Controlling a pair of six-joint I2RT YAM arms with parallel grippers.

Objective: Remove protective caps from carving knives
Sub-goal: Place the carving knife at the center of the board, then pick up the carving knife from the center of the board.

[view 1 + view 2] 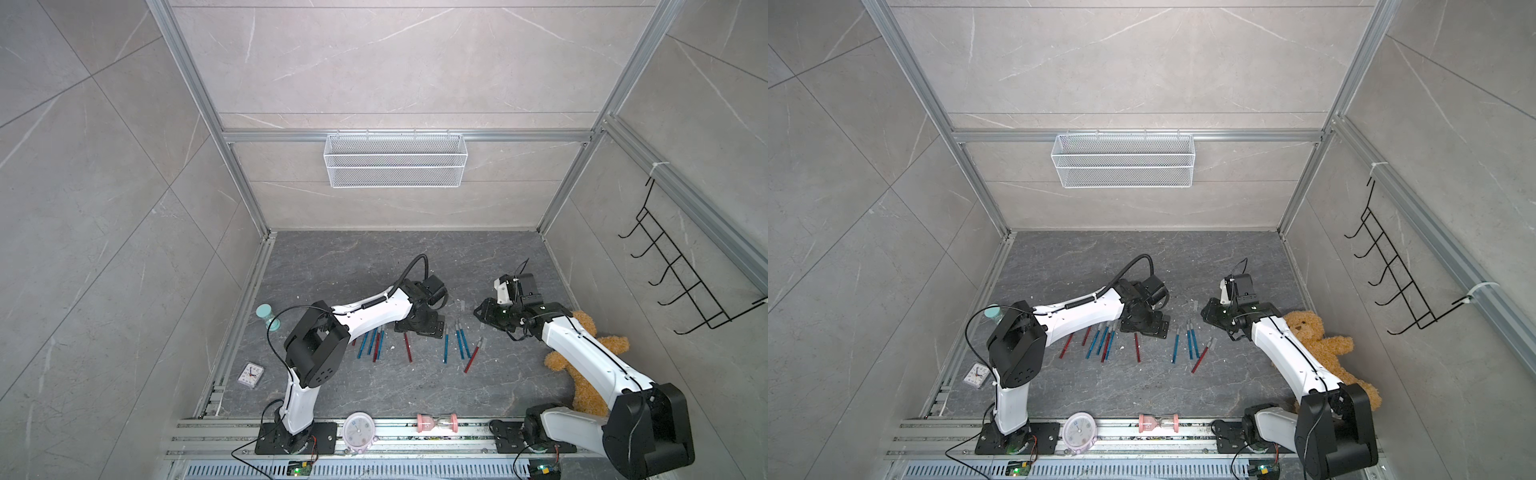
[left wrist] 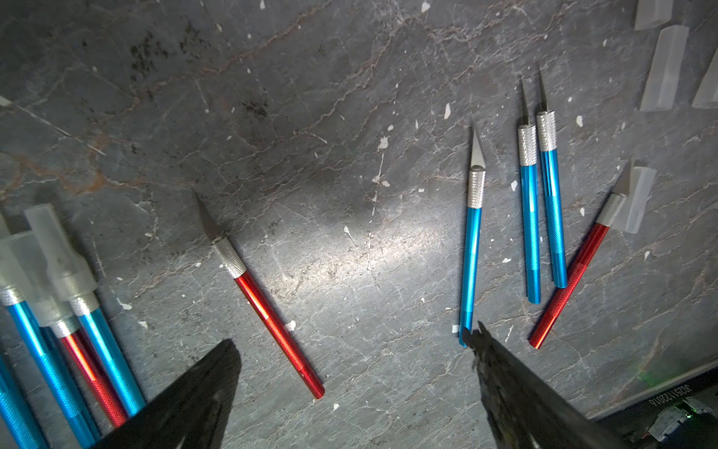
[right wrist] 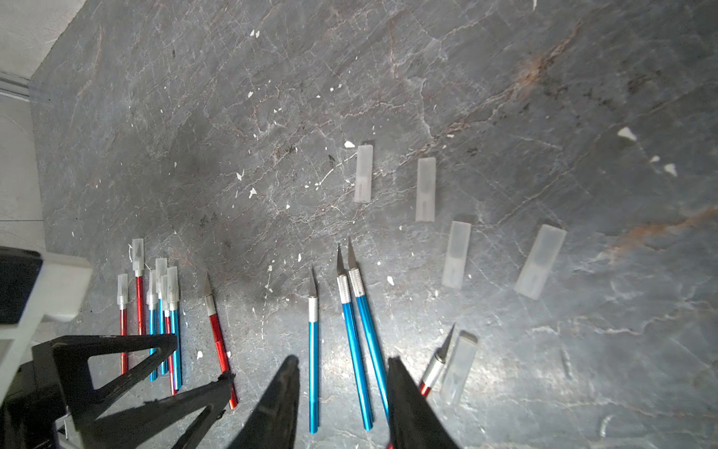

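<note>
I see evenly lit, sharp top views, edges bowed; wrist views dimmer, glare patch on the floor slab (image 2: pixel 373 248); near foreground soft.

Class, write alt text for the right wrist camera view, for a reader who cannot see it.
Five thin red and blue metal carving knives lie bare-bladed on the grey stone table, with five translucent plastic protective caps loose beside them. A cluster of still-capped knives lies nearby; the right gripper hovers open above.

Flat knives (image 3: pixel 313 350), some bare; loose caps (image 3: pixel 425 189).
</note>
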